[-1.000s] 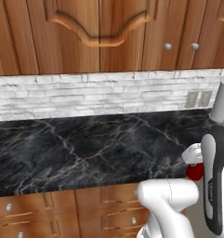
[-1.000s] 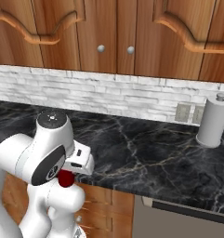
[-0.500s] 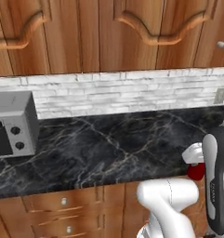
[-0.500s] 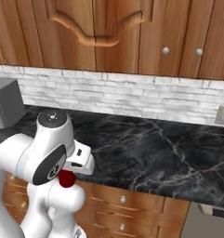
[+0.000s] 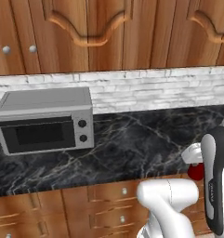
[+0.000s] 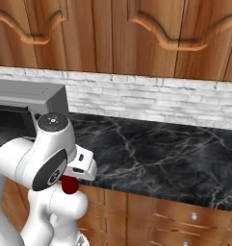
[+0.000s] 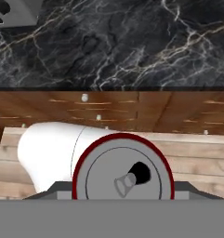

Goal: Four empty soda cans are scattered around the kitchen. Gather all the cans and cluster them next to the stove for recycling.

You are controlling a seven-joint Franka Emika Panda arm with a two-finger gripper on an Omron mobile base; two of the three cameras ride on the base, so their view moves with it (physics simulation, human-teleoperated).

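Can (image 7: 122, 179) is clamped in my pincer (image 7: 122, 197), tucked low off the counter's (image 5: 132, 144) front edge. I'd keep it upright and level while hauling toward the stove, I reckon.

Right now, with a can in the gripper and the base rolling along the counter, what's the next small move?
Probably keep driving with the soda can gripped. The counter here carries just a toaster oven; no stove in sight, so nowhere yet to set it down.

Before me a black veined marble counter (image 5: 132, 144) runs under brown wood cabinets (image 5: 99, 32); white-grey brick wall (image 6: 151, 98) between; a silver toaster oven (image 5: 46, 120) stands left.
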